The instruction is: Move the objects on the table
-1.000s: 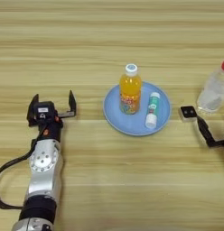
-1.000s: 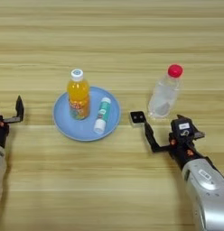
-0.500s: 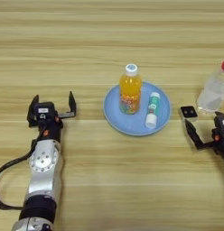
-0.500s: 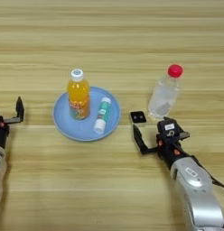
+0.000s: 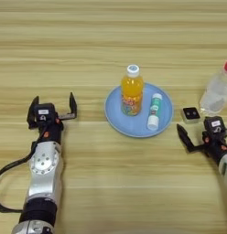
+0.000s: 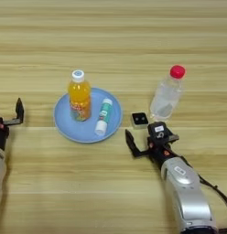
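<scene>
juice bottle [image 5: 132,91] on plate [image 5: 119,123], tools apart

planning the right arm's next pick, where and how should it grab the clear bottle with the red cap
Grip the clear bottle around its body, below the red cap, coming in level from the near side. It stands upright, apart from the small cube, and its rounded wall likely suits two fingers closing across it. The right end effector sits open just in front of it.

Both views look steeply down from the robot's head onto the wooden table [image 5: 110,41], apparently fairly close. They share the blue plate [image 6: 65,128] and middle; each reaches further toward its own side.
</scene>
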Controlling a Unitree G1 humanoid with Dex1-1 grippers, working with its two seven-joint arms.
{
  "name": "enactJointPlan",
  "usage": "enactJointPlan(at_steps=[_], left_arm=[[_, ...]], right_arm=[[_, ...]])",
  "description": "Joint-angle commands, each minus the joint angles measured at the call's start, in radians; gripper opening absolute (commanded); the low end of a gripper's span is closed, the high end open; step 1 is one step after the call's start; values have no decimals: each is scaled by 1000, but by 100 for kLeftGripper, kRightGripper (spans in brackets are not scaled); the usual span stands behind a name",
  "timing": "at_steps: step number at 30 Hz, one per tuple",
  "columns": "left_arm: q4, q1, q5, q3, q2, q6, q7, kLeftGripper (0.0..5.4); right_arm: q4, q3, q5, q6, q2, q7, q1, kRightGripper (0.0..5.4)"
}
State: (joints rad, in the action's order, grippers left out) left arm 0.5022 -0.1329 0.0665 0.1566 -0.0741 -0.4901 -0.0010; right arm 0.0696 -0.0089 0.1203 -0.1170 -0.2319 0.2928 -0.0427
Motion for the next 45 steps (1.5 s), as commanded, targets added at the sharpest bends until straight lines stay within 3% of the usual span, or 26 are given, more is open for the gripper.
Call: enactJointPlan(at_steps=[1, 27, 45], left_arm=[[0, 2, -10, 3, -6, -5, 8, 537], [-26, 15, -13, -6, 2, 2, 17, 537], [-43, 23, -13, -9, 4, 12, 21, 540]], right_arm=[[50, -1, -6, 2, 10, -2, 18, 540], [238, -7, -13, 61, 49, -4, 114, 540], [163, 18, -34, 65, 34, 8, 82, 341]])
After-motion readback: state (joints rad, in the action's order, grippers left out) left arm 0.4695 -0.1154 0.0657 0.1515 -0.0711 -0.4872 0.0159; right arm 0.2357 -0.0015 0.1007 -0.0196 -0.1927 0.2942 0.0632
